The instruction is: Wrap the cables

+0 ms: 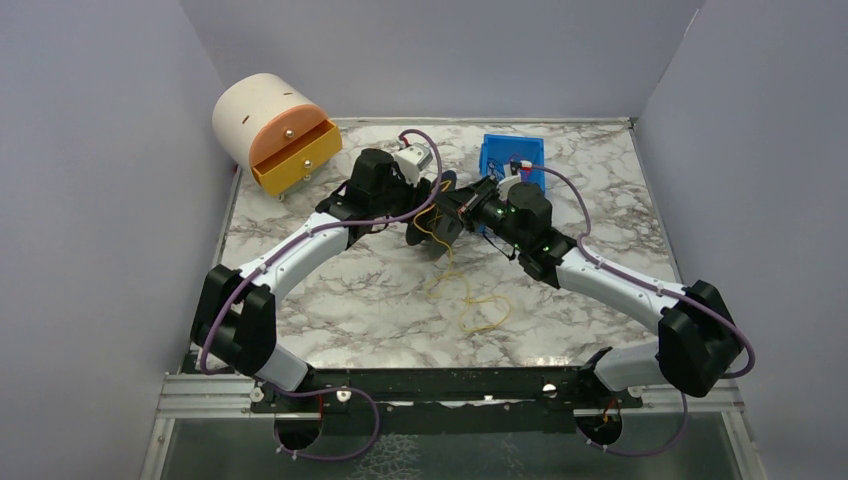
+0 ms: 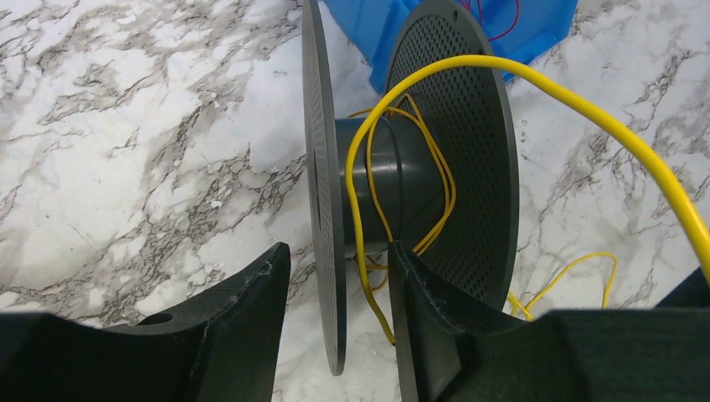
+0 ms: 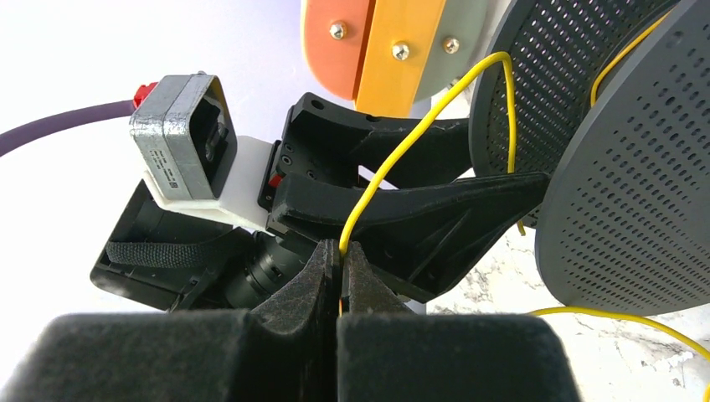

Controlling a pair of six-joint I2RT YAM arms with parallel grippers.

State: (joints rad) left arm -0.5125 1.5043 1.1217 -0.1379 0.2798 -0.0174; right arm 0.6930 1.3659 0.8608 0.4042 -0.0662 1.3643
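1. The left tool (image 2: 336, 251) stands half open astride one flange (image 2: 322, 167) of the black spool (image 2: 402, 176), above the middle of the surface (image 2: 126, 126), without yet clamping it.
2. The right tool (image 3: 341, 251) is pinched shut on the yellow cable (image 2: 586, 107). A few slack turns circle the hub, and the rest lies toward the near edge.
3. The flange probably needs a firm clamp first, then taut turns laid between the flanges.

The left arm (image 1: 290, 255) and right arm (image 1: 615, 282) have white shells (image 1: 320, 240), black joints (image 1: 690, 345), mauve cords (image 3: 59, 132), black jaws.
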